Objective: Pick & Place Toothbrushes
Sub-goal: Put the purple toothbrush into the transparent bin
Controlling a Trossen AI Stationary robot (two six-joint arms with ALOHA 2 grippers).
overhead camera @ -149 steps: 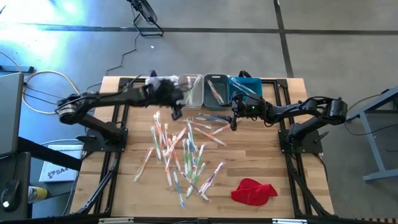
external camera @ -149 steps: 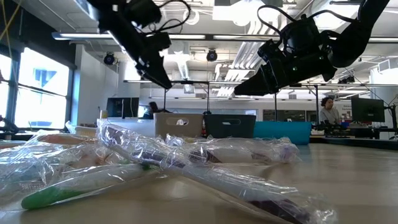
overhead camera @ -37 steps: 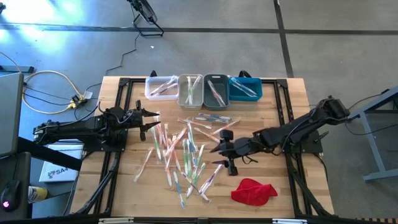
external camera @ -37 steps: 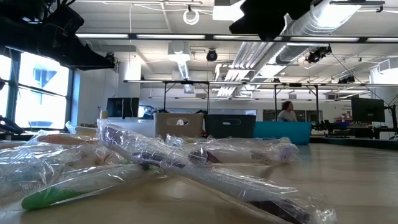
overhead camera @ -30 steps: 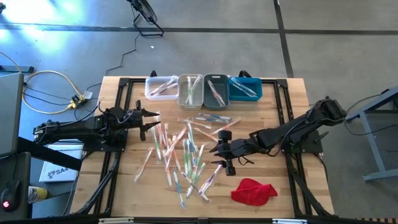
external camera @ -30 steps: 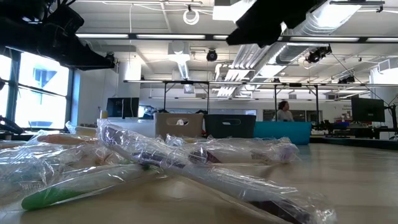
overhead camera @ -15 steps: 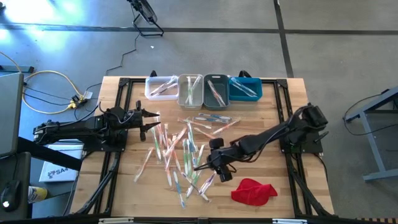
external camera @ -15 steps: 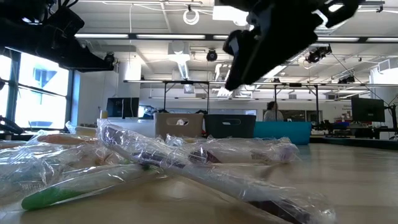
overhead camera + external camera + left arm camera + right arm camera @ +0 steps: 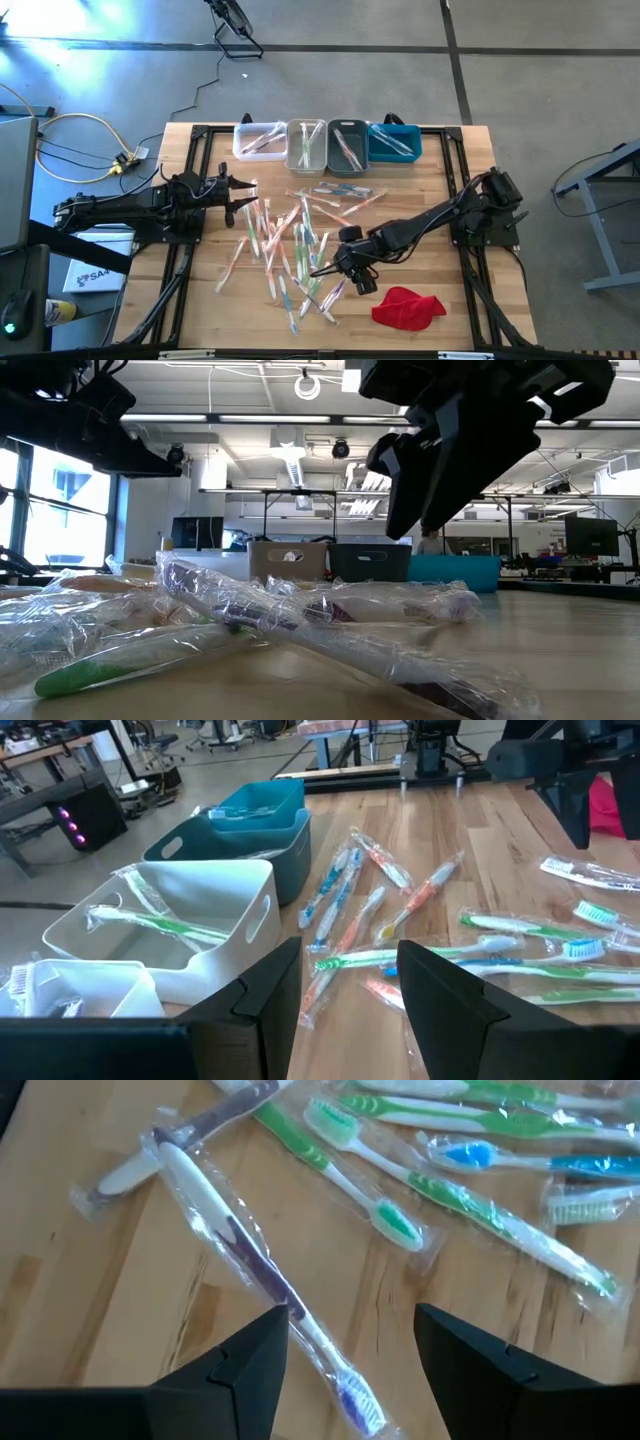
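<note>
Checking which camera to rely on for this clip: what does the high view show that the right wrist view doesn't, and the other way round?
Only the high view shows the four bins at the table's far edge, the red cloth, the left gripper open at the pile's edge, and both arms. Only the right wrist view shows the purple-and-white toothbrush lying between the open right gripper fingers. Both show the wrapped toothbrushes scattered on the wooden table.

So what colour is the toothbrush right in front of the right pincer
White with a purple stripe and purple bristles, still in its clear wrapper. The right wrist view shows it best.
</note>
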